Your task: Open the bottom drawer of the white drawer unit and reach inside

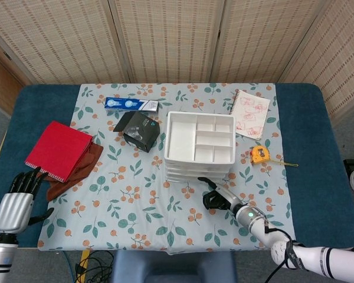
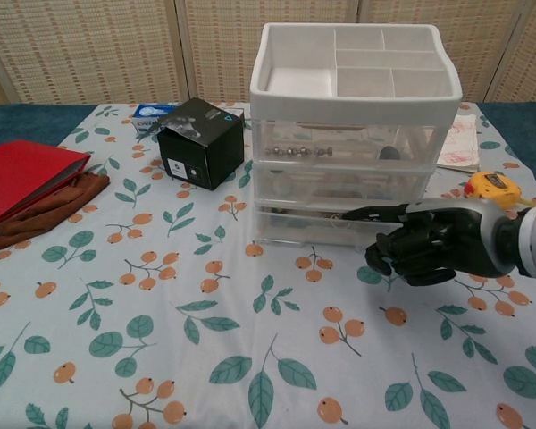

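Note:
The white drawer unit stands mid-table on the floral cloth, with a divided tray on top and clear drawers below it. Its bottom drawer sits flush with the frame. My right hand is just in front of the unit's lower right; most fingers are curled in, and one finger stretches left along the bottom drawer's front at its top edge. Whether it touches is unclear. From the head view the right hand lies just below the unit. My left hand hovers at the table's near left edge, fingers spread, holding nothing.
A black box stands left of the unit. A red notebook lies on a brown cloth at far left. A yellow tape measure and a spiral notepad lie right of the unit; a blue carton lies behind.

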Motion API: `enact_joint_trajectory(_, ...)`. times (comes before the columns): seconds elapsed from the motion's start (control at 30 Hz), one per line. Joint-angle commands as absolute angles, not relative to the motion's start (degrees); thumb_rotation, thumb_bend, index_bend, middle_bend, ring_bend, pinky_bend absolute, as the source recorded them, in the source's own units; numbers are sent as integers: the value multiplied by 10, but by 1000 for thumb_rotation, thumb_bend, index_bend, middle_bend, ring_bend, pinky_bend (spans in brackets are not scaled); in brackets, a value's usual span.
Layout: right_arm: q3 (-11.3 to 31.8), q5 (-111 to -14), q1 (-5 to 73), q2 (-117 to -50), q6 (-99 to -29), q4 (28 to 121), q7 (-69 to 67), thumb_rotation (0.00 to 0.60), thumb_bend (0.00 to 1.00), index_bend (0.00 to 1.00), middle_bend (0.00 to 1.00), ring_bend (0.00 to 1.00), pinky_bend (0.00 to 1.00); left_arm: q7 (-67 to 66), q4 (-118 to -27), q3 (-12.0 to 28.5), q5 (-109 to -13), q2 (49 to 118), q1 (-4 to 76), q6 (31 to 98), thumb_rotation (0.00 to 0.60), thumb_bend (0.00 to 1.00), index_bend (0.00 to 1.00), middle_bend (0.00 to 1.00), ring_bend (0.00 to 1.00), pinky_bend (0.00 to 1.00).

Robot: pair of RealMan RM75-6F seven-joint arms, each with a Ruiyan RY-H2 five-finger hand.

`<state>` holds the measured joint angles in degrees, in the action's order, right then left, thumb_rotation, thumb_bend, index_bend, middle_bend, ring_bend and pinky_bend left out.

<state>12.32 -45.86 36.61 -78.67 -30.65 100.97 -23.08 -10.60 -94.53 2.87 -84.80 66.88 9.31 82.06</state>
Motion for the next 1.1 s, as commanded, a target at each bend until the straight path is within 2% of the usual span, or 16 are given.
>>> enact_joint_trajectory(0.03, 122, -455, 369, -790, -306, 1006, -230, 600, 805, 0, 715, 1000, 992, -106, -945, 28, -849, 669, 93, 820, 600, 176, 120, 58, 79, 77)
enact_joint_trajectory(0.37, 113, -452, 377, -787, -294, 1001, -227, 600, 805, 7, 729, 1000, 992, -106, -944, 28, -844, 670, 90, 823, 600, 176, 120, 58, 79, 77)
enact_joint_trajectory(1.1, 84, -522, 346, -744, -277, 1066, -235, 600, 805, 57, 730, 1000, 992, -105, -946, 27, -851, 669, 93, 822, 600, 176, 120, 58, 79, 77)
